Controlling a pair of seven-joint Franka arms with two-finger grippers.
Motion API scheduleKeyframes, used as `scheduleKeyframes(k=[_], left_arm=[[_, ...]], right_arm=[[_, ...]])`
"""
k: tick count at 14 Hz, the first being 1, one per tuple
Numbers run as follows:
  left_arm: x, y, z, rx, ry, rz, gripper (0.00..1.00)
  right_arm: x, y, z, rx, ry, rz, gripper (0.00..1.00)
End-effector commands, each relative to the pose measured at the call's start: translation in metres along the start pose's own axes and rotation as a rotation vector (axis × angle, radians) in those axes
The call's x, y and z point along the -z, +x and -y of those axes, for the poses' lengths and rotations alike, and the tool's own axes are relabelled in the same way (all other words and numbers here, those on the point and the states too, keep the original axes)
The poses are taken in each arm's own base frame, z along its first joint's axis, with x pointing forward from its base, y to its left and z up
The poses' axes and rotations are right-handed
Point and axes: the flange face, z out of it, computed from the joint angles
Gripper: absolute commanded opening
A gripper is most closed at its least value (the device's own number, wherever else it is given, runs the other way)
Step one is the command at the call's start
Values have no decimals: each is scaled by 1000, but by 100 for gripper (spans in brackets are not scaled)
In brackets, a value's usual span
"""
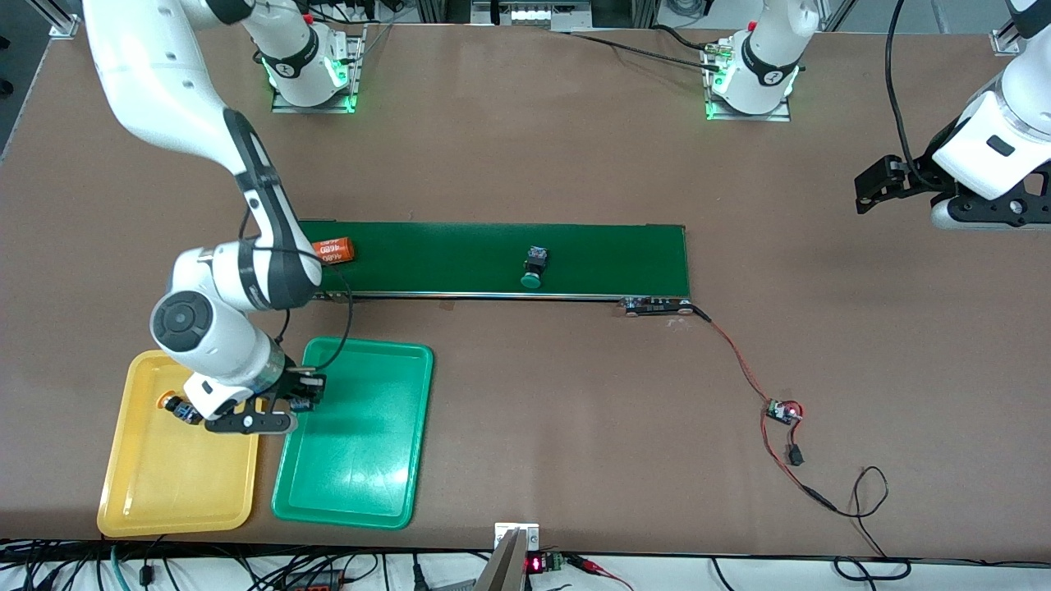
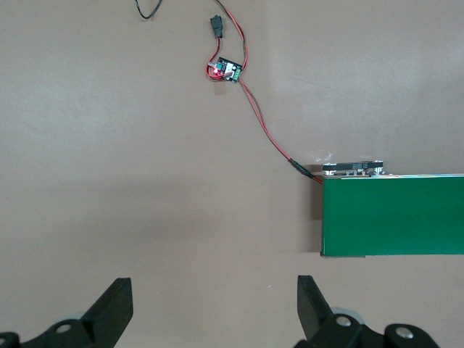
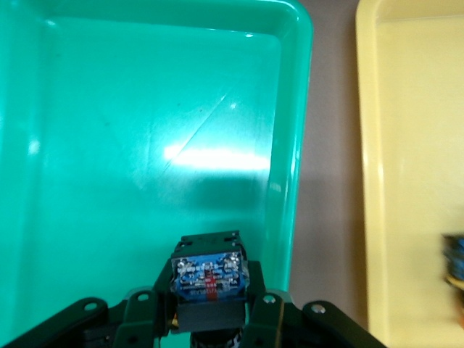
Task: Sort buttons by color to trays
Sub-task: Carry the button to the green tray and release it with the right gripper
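My right gripper (image 1: 305,391) hangs over the green tray (image 1: 361,460), by the rim that faces the yellow tray (image 1: 164,484). It is shut on a button (image 3: 209,279) with a blue-black body; the cap is hidden. Another button (image 1: 174,405) with a yellow-orange cap lies in the yellow tray, seen again at the edge of the right wrist view (image 3: 454,262). A green-capped button (image 1: 534,268) rests on the conveyor belt (image 1: 608,258). My left gripper (image 1: 872,187) waits open over bare table at the left arm's end, nothing between its fingers (image 2: 313,304).
An orange "4680" cylinder (image 1: 335,249) lies on the belt near the right arm's end. A small circuit board (image 1: 782,411) on red wires sits on the table nearer the front camera than the belt's end (image 2: 391,214).
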Motion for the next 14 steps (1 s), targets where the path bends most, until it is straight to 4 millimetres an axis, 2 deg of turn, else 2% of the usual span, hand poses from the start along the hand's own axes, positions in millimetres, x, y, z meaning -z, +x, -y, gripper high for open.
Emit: scheduleKeyframes(k=[1,4,6,7,9,10,12,13,14], left_arm=[[6,-3,3,-19,11,2,100],[5,-2,9,-8,12,5,100],[6,-2,6,-14,12,2,100],[6,-2,6,-14,12,2,100],[5,-3,5,-14,11,5,100],[6,-2,6,-13,12,3,100],[6,-3,5,-16,12,6,100],[6,-4,5,-16,11,11,100],[6,-4,5,-16,11,11,100]], right_arm=[[-17,9,2,11,9,-44,1],[-28,6,8,11,14,-48,2],[-33,5,8,-1,18,-47,6],[-33,5,8,-2,18,-47,18],[-33,5,5,-5,17,-47,63],[-35,5,-3,-10,11,-47,66],[-37,4,-3,-8,8,-43,71],[-37,3,-2,-7,8,-43,76],[-36,4,-2,-7,8,-44,77]])
